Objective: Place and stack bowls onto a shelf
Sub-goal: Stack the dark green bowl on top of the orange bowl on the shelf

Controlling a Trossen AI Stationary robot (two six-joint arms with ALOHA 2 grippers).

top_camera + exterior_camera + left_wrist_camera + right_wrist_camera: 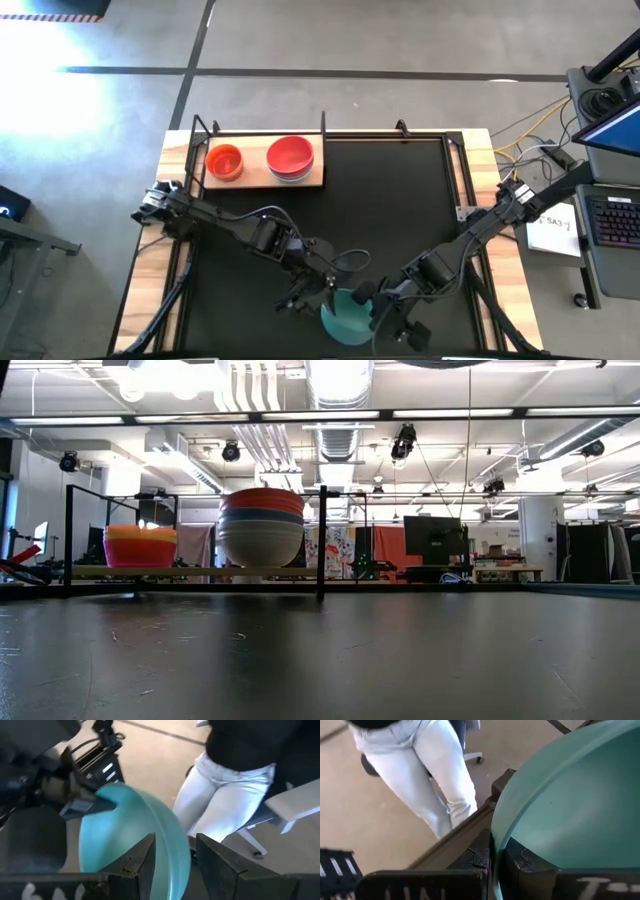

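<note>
A teal bowl [346, 316] is held tilted near the table's near edge, between my two grippers. My right gripper [385, 312] is shut on its rim. My left gripper [318, 296] is open, with one finger on each side of the bowl's wall [172, 855], apart from it as far as shows. The light-wood shelf [262, 181] stands at the far left. It carries a small stack topped by an orange-red bowl [224, 160] and a larger stack topped by a red bowl [290, 155], with pale blue and white below [261, 535]. My right gripper pinches the teal bowl's rim [496, 845] with one finger inside the bowl [527, 862] and one outside [479, 854]. The bowl stands tilted on edge in the hold, its hollow turned toward the inner finger. Whether its lower part rests on the mat does not show.
A black mat [400, 200] covers the table. Black frame posts [322, 540] rise around the shelf. A person in white trousers [225, 785] sits on a chair just beyond the near edge. A laptop and cables [610, 130] lie to the right of the table.
</note>
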